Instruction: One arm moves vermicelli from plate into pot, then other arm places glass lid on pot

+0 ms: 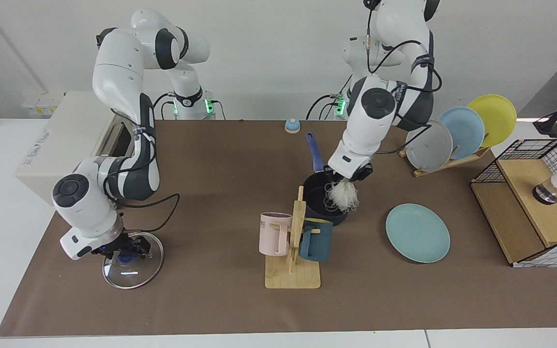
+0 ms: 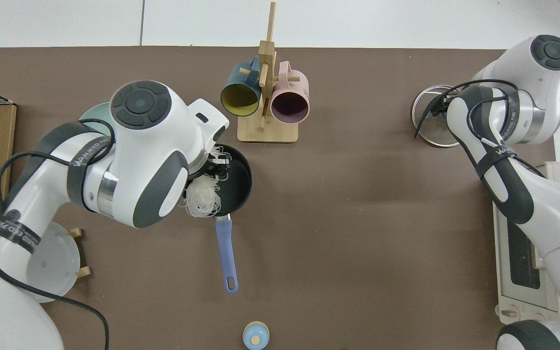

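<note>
At frame centre in the facing view, the left gripper (image 1: 347,177) hangs over the small dark saucepan with the long blue handle (image 1: 329,199), its fingers pinched on a fluffy bundle of thin white vermicelli (image 1: 342,195) whose strands dangle straight down across the pan's rim. From above, the noodles (image 2: 203,197) sit over the left half of the pot (image 2: 234,182), toward the handle, so the drop turns on whether the bundle hangs inside the rim or across it; some loops appear to trail at the edge. The round teal-green plate (image 1: 417,232) lies bare on the brown counter, lower right of the pot. At lower left, the right gripper (image 1: 123,250) sits low on the blue knob of the round clear glass lid (image 1: 132,264), which lies flat, well apart from the pot; whether its fingers have closed on the knob cannot be told.
</note>
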